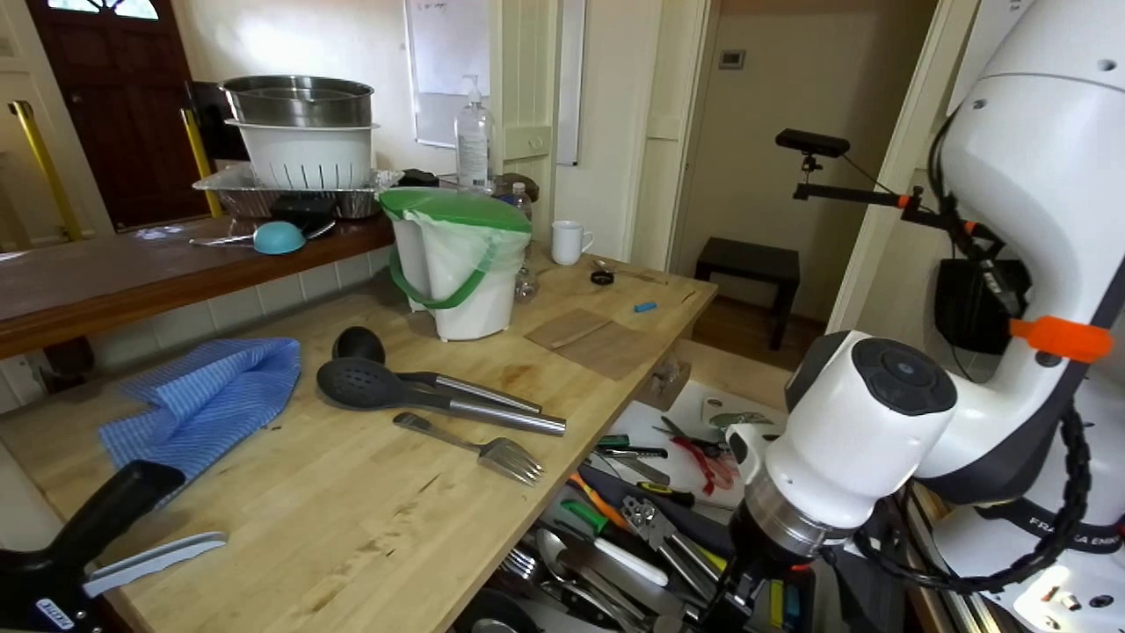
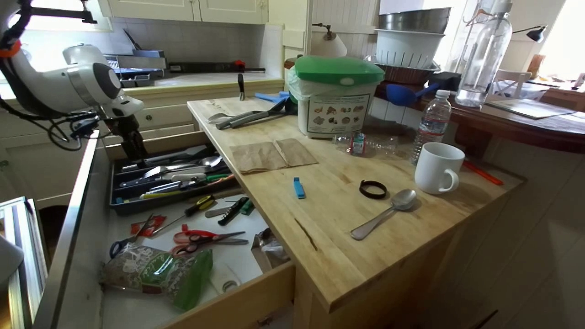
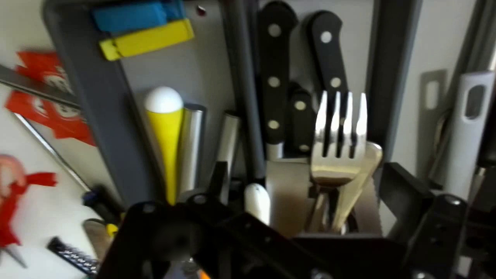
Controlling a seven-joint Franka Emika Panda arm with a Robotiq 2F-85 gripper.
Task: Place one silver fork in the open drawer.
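Observation:
A silver fork [image 1: 505, 455] lies on the wooden countertop near its edge, beside the black ladle and slotted spoon. Another silver fork [image 3: 339, 164] shows in the wrist view, tines up the picture, lying over other cutlery and a wide blade in the drawer's grey utensil tray. The open drawer [image 2: 237, 297] is light wood and full of mixed utensils. My gripper [image 3: 312, 182] is open, pointing down over the tray, with the tray's fork between its spread fingers and apparently nothing gripped. In both exterior views my gripper [image 1: 734, 598] [image 2: 137, 153] is low at the tray.
The countertop edge [image 1: 527, 527] overhangs part of the drawer. A green-lidded bin [image 1: 461, 264], blue cloth [image 1: 211, 387] and black-handled grabber [image 1: 97, 527] stand or lie on the counter. A spoon [image 2: 384, 214] and mug [image 2: 438, 167] are at its far end. Scissors [image 2: 205, 240] lie in the drawer.

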